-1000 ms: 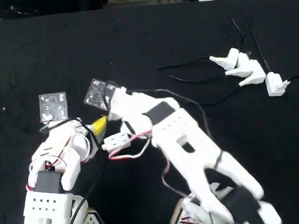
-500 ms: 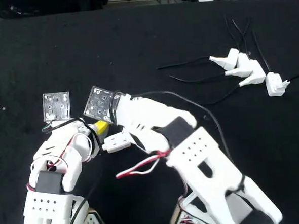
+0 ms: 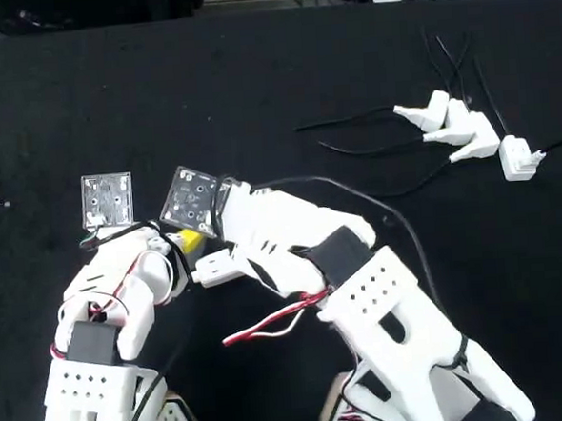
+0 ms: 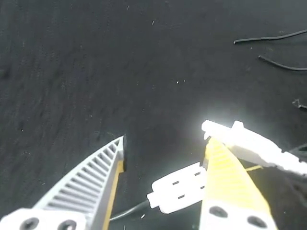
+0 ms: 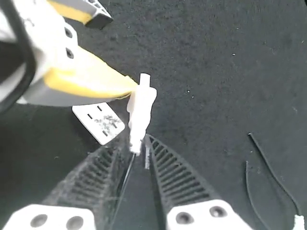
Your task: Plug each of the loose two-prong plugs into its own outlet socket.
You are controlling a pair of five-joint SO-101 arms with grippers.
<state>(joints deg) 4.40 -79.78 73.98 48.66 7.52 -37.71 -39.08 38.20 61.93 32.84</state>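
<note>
A white outlet socket (image 3: 218, 266) with several slots lies on the black table between the two arms. My left gripper (image 4: 164, 141) stands open above the socket (image 4: 180, 189), and its yellow finger (image 4: 225, 177) hovers above the socket's end. My right gripper (image 5: 138, 149) is shut on a white two-prong plug (image 5: 141, 108) by its tail, held just above the socket (image 5: 98, 123) and against the tip of the left gripper's yellow finger (image 5: 91, 84). That plug (image 4: 240, 143) also shows in the left wrist view. Three loose white plugs (image 3: 462, 133) with black cords lie at the far right.
Black cords (image 3: 354, 149) trail across the table from the loose plugs toward the middle. A black cord (image 3: 396, 222) loops over the right arm (image 3: 362, 282). Red and white wires (image 3: 269, 321) hang under that arm. The far left of the black table (image 3: 46, 110) is bare.
The right arm has risen a little, holding the plug beside the left gripper's yellow finger. The left arm and the socket have hardly shifted.
</note>
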